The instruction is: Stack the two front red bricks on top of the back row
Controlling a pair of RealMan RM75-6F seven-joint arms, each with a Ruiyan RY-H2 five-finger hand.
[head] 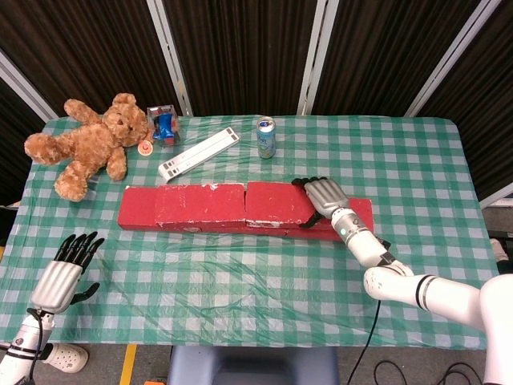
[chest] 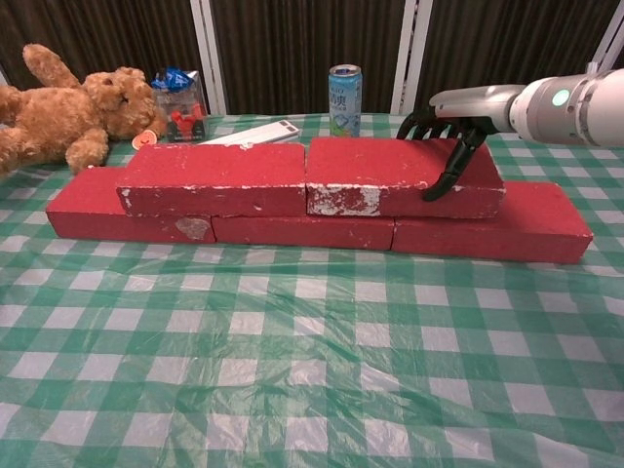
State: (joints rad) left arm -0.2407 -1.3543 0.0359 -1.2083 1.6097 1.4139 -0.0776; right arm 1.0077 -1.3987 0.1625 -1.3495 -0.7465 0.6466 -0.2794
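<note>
Chest view: checked green desk (chest: 312,390), carrying everything. Back row of bricks (chest: 492,234) flat along the middle, three end to end. Two red bricks (chest: 219,178) stacked on top, ends touching at the centre. Right hand (chest: 450,122) draped over the right upper brick (chest: 400,175), fingers (chest: 447,175) curled down its front and back, gripping. Left hand (head: 62,277) low at the near desk edge, fingers spread, holding nothing. Teddy bear (chest: 68,107) far left; can (chest: 343,94) behind.
</note>
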